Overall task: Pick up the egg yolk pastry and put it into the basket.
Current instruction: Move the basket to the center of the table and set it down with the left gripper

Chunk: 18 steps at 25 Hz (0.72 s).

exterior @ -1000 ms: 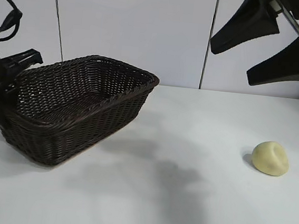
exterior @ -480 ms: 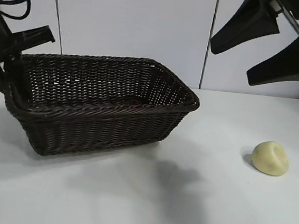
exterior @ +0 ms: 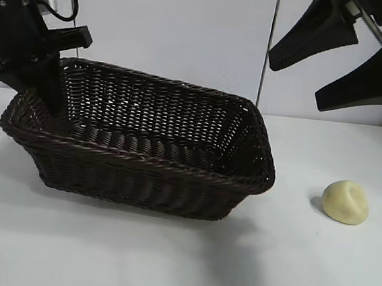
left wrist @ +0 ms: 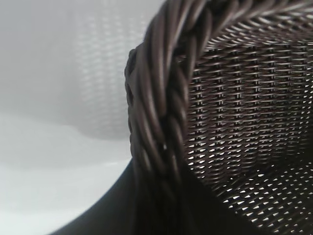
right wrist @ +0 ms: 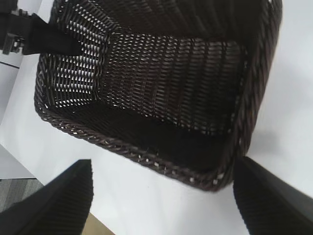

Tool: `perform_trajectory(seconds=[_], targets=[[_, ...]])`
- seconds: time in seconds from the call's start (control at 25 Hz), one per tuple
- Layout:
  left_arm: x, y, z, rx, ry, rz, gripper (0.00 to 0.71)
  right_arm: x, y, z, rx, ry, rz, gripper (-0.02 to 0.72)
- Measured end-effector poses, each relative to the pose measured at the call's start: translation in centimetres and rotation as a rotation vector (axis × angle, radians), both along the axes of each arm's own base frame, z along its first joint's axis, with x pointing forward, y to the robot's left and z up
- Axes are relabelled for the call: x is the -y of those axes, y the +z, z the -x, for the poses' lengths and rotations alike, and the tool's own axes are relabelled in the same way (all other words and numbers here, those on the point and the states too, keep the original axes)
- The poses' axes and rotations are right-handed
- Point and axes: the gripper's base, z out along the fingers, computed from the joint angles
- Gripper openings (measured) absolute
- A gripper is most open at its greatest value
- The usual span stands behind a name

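The pastry (exterior: 346,202) lies nearest on the bare table (exterior: 166,262), clear of the basket (exterior: 141,172), off its right end; nothing touches it. The basket's long axis runs left to right, slanting slightly. The right gripper (exterior: 341,59) hangs above and behind the pastry, jaws spread wide, empty; judged the nearer arm for the pick. The left gripper (exterior: 45,78) pinches narrowly on the basket's far-left rim.
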Motion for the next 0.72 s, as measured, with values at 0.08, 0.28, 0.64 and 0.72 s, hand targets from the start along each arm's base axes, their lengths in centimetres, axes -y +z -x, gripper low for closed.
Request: perform_trajectory(seconds=[0.08,0.28,0.64,0.72], targets=[[0.3,-0.6,-0.3,-0.009,-0.004,0.02,0.098,0.0,0.0,0.0,-0.001,0.001,0.0,0.567],[0.4,-2.3,-0.7,-0.047,-0.003,0.021,0.098,0.0,0.0,0.0,-0.001,0.003,0.003,0.567],[0.6,-4.5,-1.1,-0.094,0.013,0.034,0.098,0.0,0.0,0.0,-0.001,0.002,0.003,0.567],[0.7,-4.7,-1.2,-0.096,0.021,0.046,0.098,0.0,0.0,0.0,0.0,0.001,0.004,0.567]])
